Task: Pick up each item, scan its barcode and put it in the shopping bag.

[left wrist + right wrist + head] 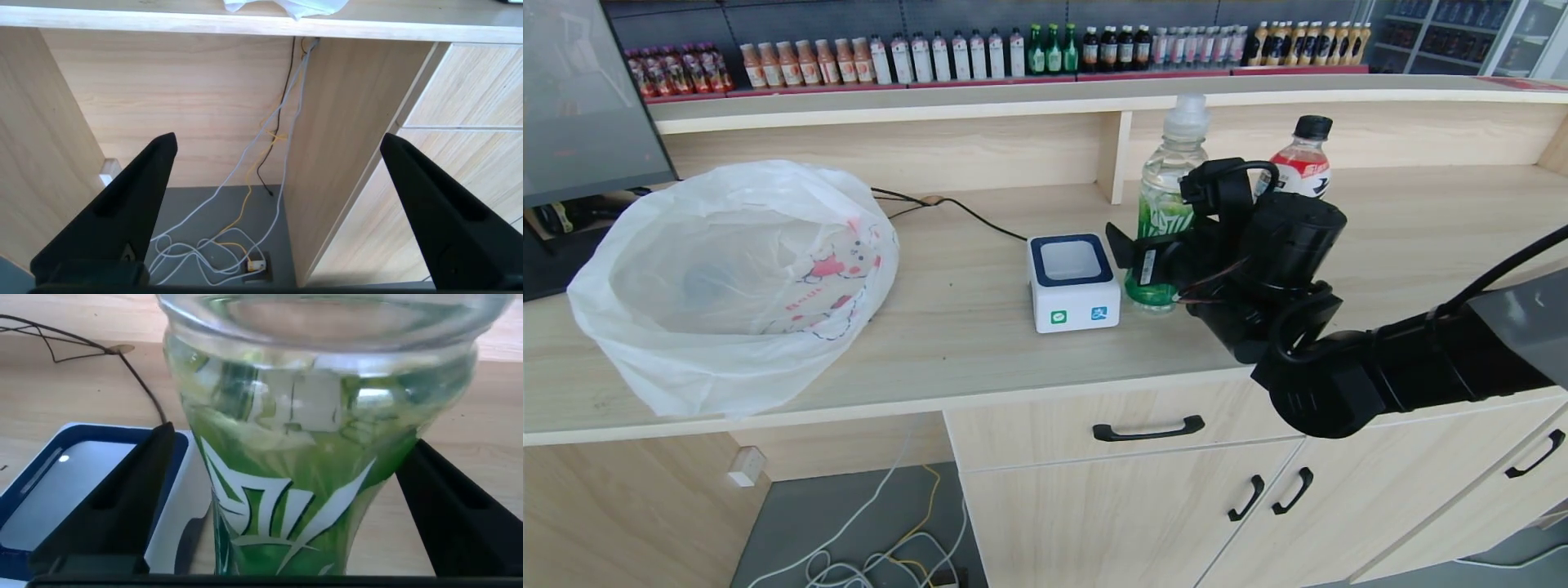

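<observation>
Right gripper (pixel 1152 247) is in at the green-labelled bottle (pixel 1166 196) now. I've got its jaws spread wide, one on each side of the bottle's lower body and right up against it. The wrist camera is looking straight through the clear plastic and the green liquid. The bottle stands upright on the surface (pixel 964 327), just beside the white scanner (pixel 1072 282) with the blue-rimmed window on top. A second bottle with a black cap (pixel 1303 163) and a red-and-white label stands upright a little behind the arm, near the green one but apart from it. Over on my left the shopping bag (pixel 735 278) sits open on the surface, thin white plastic with a cartoon print, well apart from the scanner. A dark cable (pixel 964 211) runs across the wood behind the scanner. Left gripper (pixel 278 140) is held above the height of the surface, in front of the counter, jaws wide apart and holding nothing. It faces the open recess under the counter, where loose white and yellow cables (pixel 221 245) lie on the floor. Rows of drinks (pixel 1013 53) line the shelf at the back.
</observation>
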